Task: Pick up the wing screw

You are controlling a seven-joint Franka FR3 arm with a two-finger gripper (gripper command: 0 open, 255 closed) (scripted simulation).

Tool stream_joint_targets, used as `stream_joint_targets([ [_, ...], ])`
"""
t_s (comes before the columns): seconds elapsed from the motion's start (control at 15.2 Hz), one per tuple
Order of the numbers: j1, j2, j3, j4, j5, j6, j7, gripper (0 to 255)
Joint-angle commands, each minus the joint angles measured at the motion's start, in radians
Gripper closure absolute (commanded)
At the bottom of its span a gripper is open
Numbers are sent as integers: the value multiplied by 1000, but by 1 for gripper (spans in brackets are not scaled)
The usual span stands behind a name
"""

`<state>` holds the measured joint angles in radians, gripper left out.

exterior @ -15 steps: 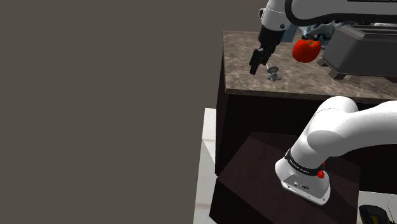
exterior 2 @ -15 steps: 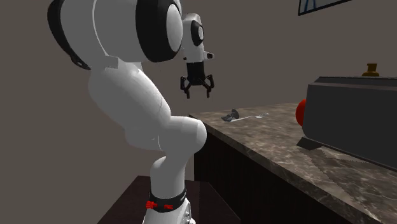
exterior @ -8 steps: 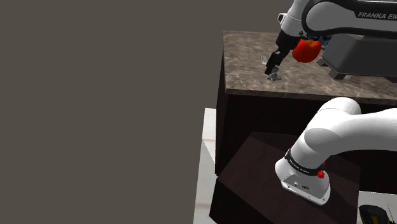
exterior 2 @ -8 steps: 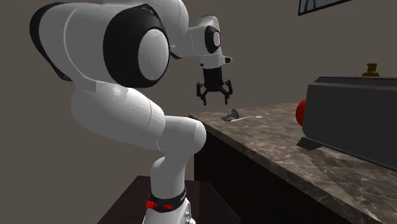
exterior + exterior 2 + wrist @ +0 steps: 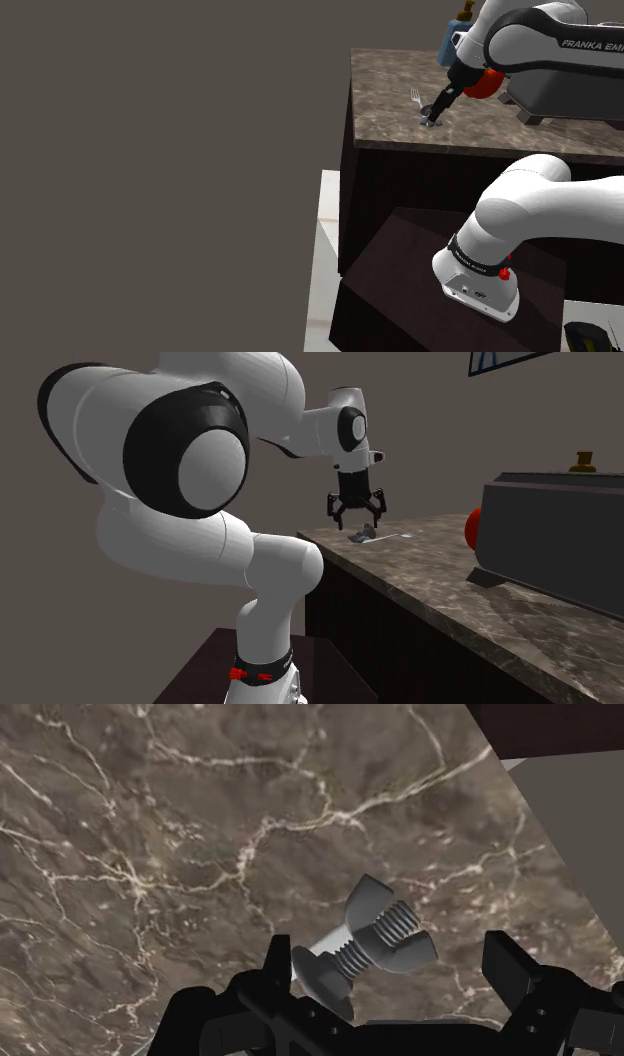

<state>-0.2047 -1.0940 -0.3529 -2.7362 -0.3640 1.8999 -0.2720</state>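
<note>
Pincer (image 5: 357, 510), fingers apart, had bare table (image 5: 150, 844) round most of the wing screw (image 5: 372, 942). Fork (image 5: 417, 96) lay just beside; red fruit (image 5: 472, 528) & dark box (image 5: 560, 537) well apart from it.

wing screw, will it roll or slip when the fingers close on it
The wing screw looks like a solid grey piece, so it probably won't flex. Lying on its side on the smooth veined countertop, it could slide if nudged, though its wings likely stop rolling. Its uneven shape may twist in the open gripper.

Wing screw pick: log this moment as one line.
phase: pre-grasp | wing screw: lying on counter, not held | gripper: open, just above it
</note>
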Motion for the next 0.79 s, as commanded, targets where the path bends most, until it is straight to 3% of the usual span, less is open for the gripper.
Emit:
stream_joint_targets([
  [0.0,-7,-5,-10,-30,-11,26,0,0],
  [0.26,-14,-7,-21,-64,-23,58,2,0],
  [0.33,-13,-6,-20,-65,-23,59,4,255],
  [0.73,-13,-6,-20,-64,-22,58,4,255],
])
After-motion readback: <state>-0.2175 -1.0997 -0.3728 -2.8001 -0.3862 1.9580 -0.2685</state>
